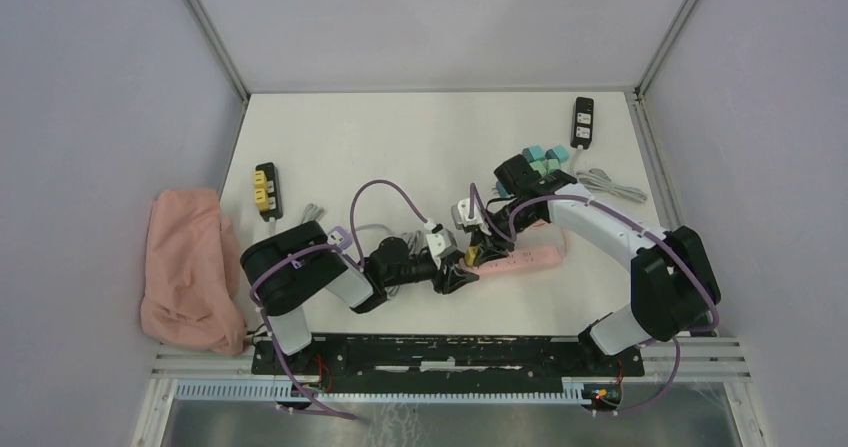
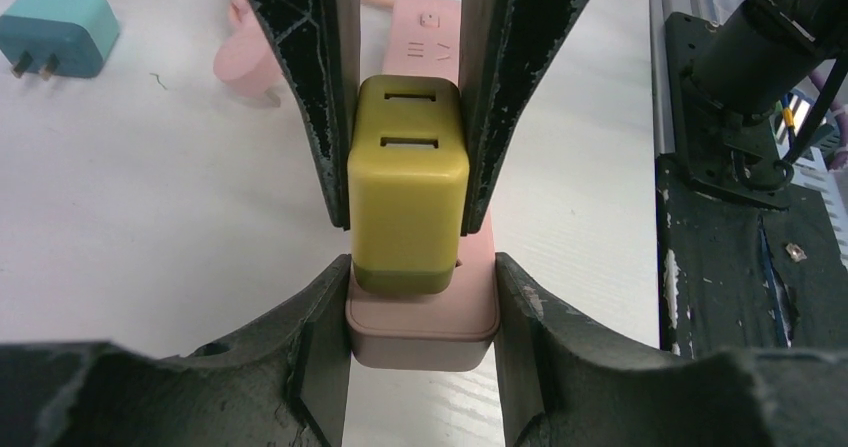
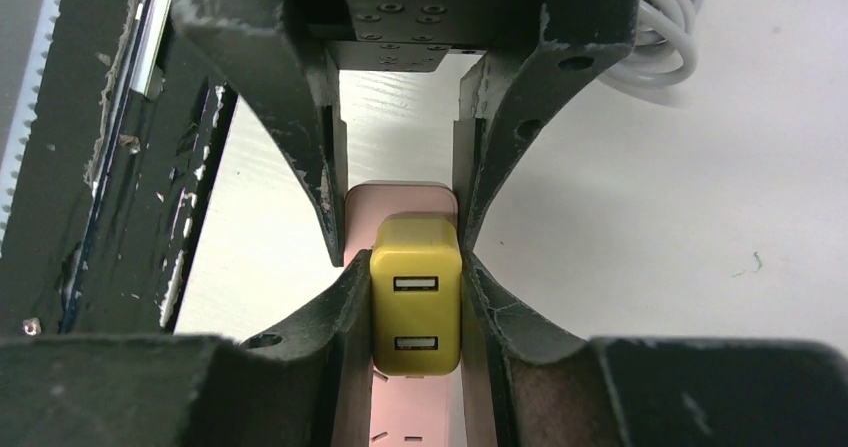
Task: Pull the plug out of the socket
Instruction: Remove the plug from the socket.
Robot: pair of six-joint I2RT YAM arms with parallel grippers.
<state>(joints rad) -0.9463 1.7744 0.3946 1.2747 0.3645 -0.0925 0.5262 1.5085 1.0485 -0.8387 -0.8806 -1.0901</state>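
Firmly, right gripper point(image 3: 412, 277) pinches the mustard two-slot plug point(image 3: 416, 317); left gripper point(image 2: 421, 292) clamps the pink socket strip point(image 2: 422, 339).

Right hand point(image 3: 415, 267) blocks plug point(image 2: 408, 187) sides, left hand point(image 2: 421, 297) strip point(image 2: 422, 339) end; bare table point(image 2: 150, 217) flanks strip.

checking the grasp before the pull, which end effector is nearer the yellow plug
Right. The right end effector is shut on the yellow plug, clamping its sides. The left end effector grips the end of the pink power strip, just under the plug.
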